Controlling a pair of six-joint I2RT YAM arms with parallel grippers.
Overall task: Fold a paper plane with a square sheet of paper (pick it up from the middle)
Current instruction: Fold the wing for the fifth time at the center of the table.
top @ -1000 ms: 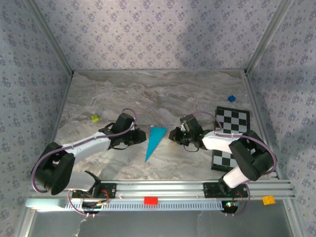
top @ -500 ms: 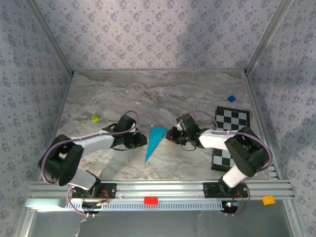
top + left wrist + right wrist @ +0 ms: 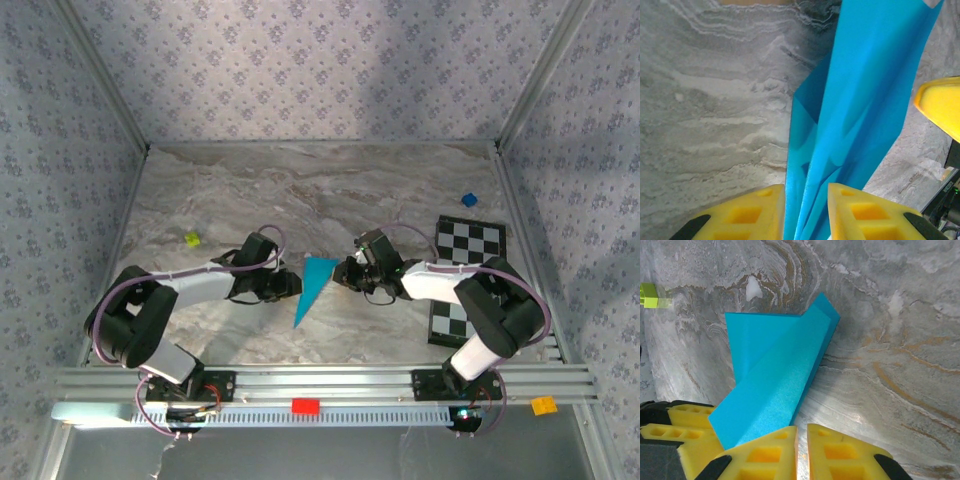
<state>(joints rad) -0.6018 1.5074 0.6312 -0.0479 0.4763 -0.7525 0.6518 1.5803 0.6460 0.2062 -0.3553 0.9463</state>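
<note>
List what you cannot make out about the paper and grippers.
- Top view: paper folds too small to read.
- Left wrist: left gripper flanks the paper; grip unclear, cut off by bottom edge.
- Right wrist: a finger of the right gripper covers the paper's near edge.

Soft, even overhead light; the paper plane (image 3: 775, 385) casts a faint shadow on the worktop (image 3: 890, 340); pictures mostly sharp.

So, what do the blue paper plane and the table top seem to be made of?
Paper plane: thin matte paper, seemingly; crisp creases, layered flaps. Table top: grey marble look with brownish veins; real stone or a printed surface, I cannot tell.
</note>
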